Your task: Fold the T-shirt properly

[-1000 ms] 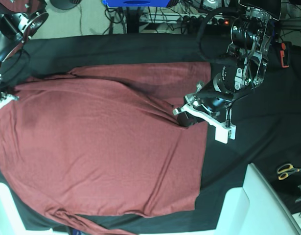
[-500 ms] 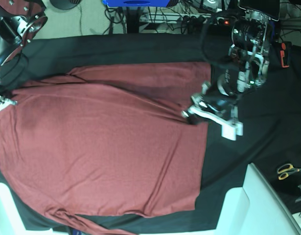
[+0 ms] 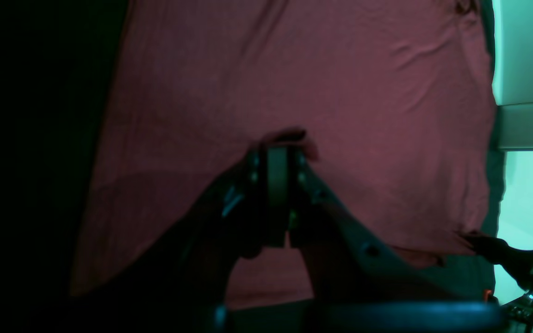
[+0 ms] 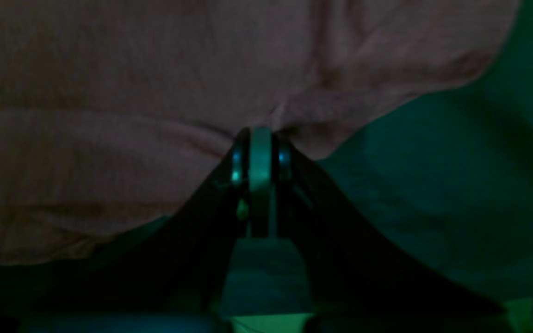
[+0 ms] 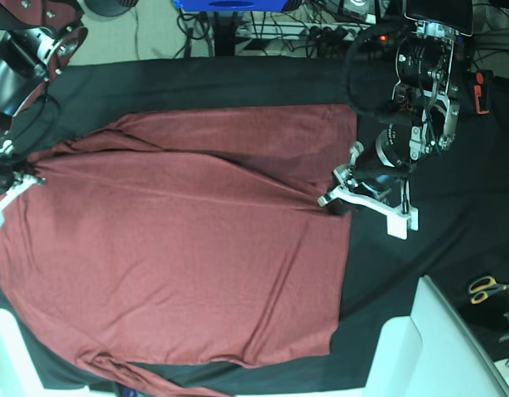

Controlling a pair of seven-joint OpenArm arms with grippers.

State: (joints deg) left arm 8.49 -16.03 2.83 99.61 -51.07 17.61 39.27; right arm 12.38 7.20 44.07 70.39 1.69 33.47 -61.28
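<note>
The brick-red T-shirt (image 5: 180,248) lies spread over the black cloth sheet, with long creases running between the two arms. On the right of the base view my left gripper (image 5: 337,201) is shut on the shirt's right edge. In the left wrist view its jaws (image 3: 277,148) pinch a small tuck of the red fabric (image 3: 340,83). At the far left of the base view my right gripper (image 5: 26,178) is shut on the shirt's opposite edge. The right wrist view shows it (image 4: 260,132) biting a fold of the cloth (image 4: 109,92).
The black cloth sheet (image 5: 237,83) covers the table under the shirt. A white moulded part (image 5: 436,347) sits at the lower right, with yellow-handled scissors (image 5: 486,288) beside it. Cables and a power strip (image 5: 320,33) run along the back edge.
My left gripper has moved right with the shirt's edge in it. The right gripper has shifted slightly right and down. The fabric between them is pulled tauter and flatter.
</note>
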